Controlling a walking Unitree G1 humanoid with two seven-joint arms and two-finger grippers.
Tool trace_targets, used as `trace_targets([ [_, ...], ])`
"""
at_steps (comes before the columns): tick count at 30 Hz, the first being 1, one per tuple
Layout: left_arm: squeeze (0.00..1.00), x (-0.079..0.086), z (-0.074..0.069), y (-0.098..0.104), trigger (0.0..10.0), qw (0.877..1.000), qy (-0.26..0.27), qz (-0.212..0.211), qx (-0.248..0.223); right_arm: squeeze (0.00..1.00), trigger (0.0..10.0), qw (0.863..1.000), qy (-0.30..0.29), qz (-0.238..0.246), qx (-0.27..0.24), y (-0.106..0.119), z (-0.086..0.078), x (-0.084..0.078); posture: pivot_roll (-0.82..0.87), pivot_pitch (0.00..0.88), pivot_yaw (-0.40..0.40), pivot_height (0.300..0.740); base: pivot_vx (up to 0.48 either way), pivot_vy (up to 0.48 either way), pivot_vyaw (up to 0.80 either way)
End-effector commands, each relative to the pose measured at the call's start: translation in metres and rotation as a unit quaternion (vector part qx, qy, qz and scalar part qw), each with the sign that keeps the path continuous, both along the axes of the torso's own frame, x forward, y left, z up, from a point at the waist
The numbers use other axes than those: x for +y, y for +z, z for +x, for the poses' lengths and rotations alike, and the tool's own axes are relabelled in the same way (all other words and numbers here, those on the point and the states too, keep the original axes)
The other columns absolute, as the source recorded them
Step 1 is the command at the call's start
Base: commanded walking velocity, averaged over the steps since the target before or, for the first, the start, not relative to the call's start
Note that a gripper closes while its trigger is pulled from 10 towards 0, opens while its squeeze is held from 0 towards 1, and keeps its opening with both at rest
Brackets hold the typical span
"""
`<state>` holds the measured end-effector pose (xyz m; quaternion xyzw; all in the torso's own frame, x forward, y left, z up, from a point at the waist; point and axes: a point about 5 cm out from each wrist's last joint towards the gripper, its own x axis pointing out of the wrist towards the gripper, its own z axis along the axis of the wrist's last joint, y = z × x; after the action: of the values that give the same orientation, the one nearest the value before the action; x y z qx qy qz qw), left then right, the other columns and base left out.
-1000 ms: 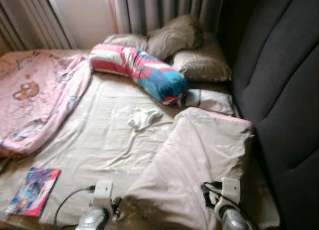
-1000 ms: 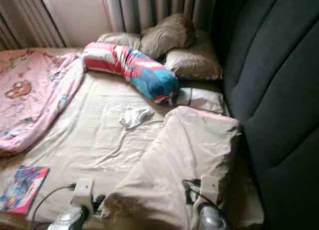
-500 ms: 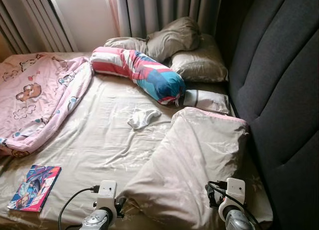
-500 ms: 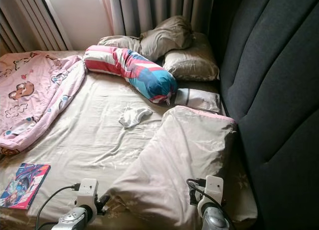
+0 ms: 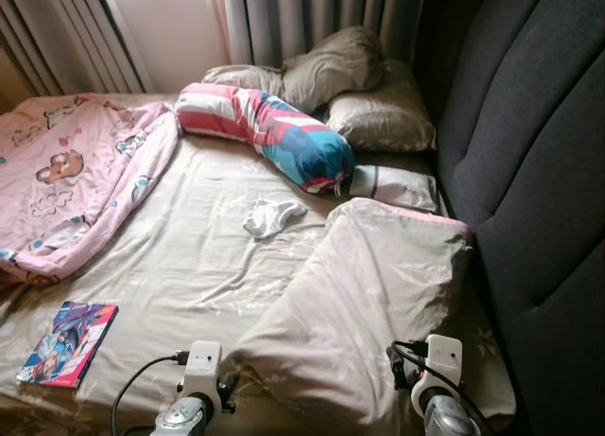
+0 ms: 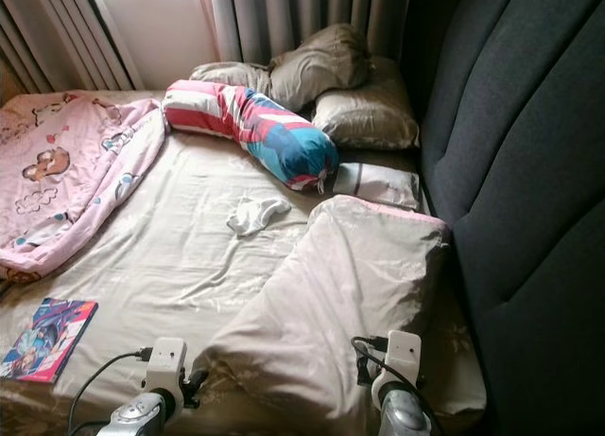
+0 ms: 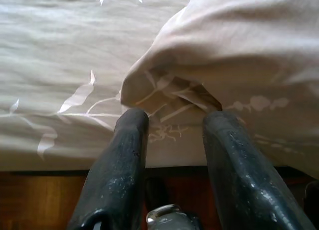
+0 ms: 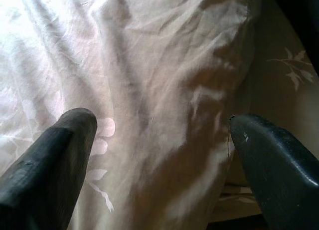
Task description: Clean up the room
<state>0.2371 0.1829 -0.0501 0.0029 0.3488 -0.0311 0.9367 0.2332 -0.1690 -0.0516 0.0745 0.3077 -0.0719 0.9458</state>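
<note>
A beige folded duvet (image 5: 373, 304) lies heaped on the near right of the bed. My left gripper (image 7: 174, 121) is open at the bed's near edge, its fingertips against the duvet's lower left corner (image 7: 164, 90). My right gripper (image 8: 159, 127) is open too, its fingers spread over the duvet's right side (image 8: 164, 90). Both wrists show at the bottom of the head views, the left arm (image 5: 194, 403) and the right arm (image 5: 437, 389). A small white crumpled cloth (image 5: 271, 217) lies mid-bed. A colourful book (image 5: 68, 343) rests at the near left.
A pink cartoon blanket (image 5: 71, 185) covers the bed's far left. A striped bolster (image 5: 269, 133) and several pillows (image 5: 373, 114) lie at the head. A dark padded headboard (image 5: 534, 171) walls the right side. Curtains (image 5: 302, 15) hang behind. The beige sheet (image 5: 180, 256) is bare mid-bed.
The camera has steadied and shifted slightly; the blur of a second ago is gone. Both arms stay at the bed's near edge by the duvet.
</note>
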Motion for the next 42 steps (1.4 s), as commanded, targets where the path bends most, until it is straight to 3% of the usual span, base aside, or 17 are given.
trace_targets([
  [1,0.00,0.005,-0.004,-0.002,10.0,1.000,0.002,0.005,0.008,0.00,10.0,1.000,-0.001,0.005,0.002,0.001,0.002,0.003,-0.06,0.057,0.038,0.677,0.000,0.000,0.00],
  [20,0.00,0.004,-0.005,-0.003,10.0,1.000,-0.001,0.005,0.007,0.00,10.0,0.999,0.013,0.019,-0.023,0.013,0.020,0.008,-0.05,0.071,0.038,0.667,0.000,0.000,0.00],
  [30,0.00,0.007,-0.008,-0.004,10.0,1.000,0.000,0.008,0.010,0.00,10.0,0.999,0.009,0.018,-0.034,0.018,0.026,0.006,-0.04,0.080,0.041,0.635,0.000,0.000,0.00],
  [42,0.00,0.009,-0.006,-0.003,10.0,1.000,-0.002,0.010,0.010,0.00,10.0,0.998,-0.011,0.048,-0.044,0.023,0.034,0.007,-0.03,0.078,0.050,0.635,0.000,0.000,0.00],
])
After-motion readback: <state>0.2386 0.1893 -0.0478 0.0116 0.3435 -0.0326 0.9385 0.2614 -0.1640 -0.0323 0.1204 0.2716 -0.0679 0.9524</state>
